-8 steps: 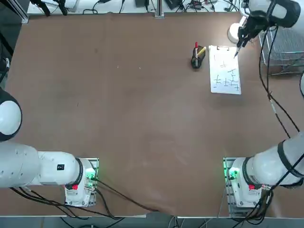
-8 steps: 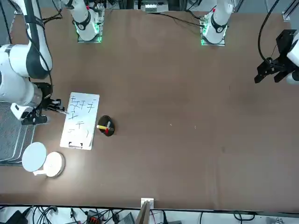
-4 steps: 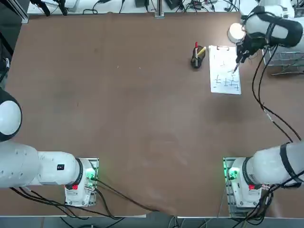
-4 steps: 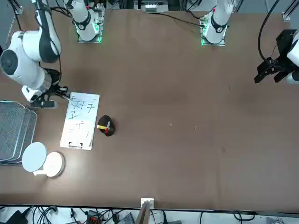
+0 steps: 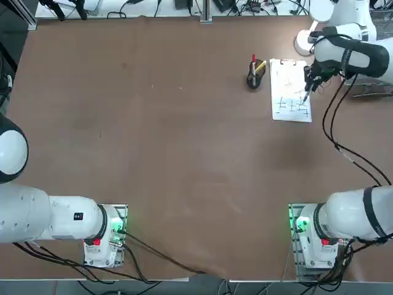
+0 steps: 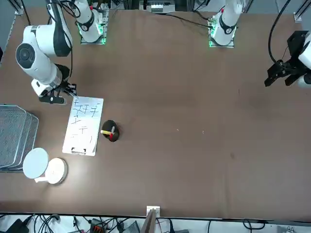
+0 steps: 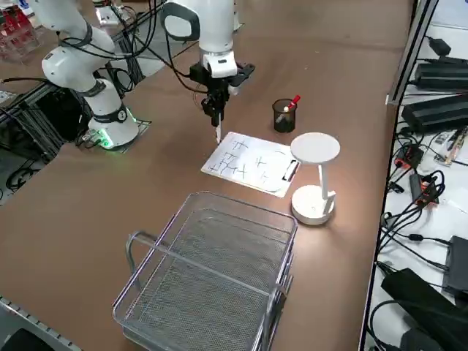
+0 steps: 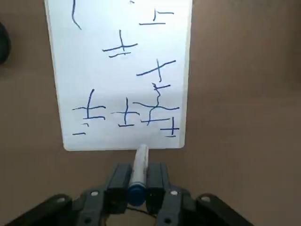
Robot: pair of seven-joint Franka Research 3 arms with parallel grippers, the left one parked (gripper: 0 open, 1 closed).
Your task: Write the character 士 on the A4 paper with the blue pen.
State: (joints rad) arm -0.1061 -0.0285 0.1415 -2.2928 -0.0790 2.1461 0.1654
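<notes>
The A4 paper lies at the far right of the table, with a clip on its far short edge and several blue characters written on it. My right gripper hovers over the sheet's right edge, toward its near corner, shut on the blue pen. The pen points down between the fingers. Its tip is at the paper's near short edge in the right wrist view; I cannot tell whether it touches. The same gripper and the paper show in the right side view, and the paper shows again in the front view.
A black pen cup holding a red pen and a yellow pen stands just left of the paper. A white desk lamp stands beyond the sheet's clipped end. A wire basket sits at the table's right edge.
My right gripper has come from beyond the paper's far right corner toward the robot, along the sheet's right edge. The pen stays gripped; the paper has not moved.
</notes>
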